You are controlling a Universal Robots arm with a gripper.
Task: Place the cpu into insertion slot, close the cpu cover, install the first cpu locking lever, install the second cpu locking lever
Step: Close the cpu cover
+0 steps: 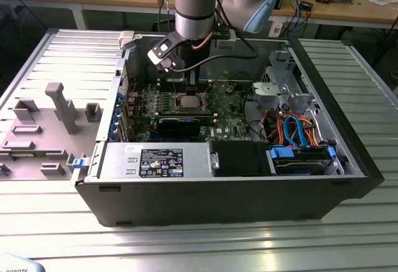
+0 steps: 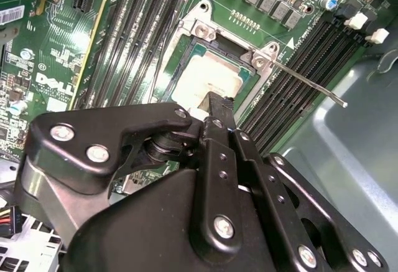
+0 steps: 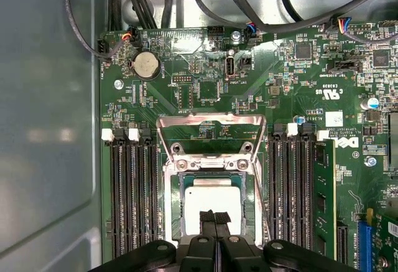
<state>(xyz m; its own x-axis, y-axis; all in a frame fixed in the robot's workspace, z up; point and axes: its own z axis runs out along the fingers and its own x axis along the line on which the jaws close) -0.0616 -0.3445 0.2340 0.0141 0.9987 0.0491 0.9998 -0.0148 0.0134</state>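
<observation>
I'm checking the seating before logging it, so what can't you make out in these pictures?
- First wrist view: the cpu has its near edge hidden behind the tool.
- Second wrist view: much of the insertion slot is covered by the tool.
- Exterior view: how the cpu sits, too small.

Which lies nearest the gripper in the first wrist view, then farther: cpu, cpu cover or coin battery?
1. cpu, directly beneath the gripper.
2. cpu cover, standing open just beyond it.
3. coin battery, by the board's edge.
</observation>
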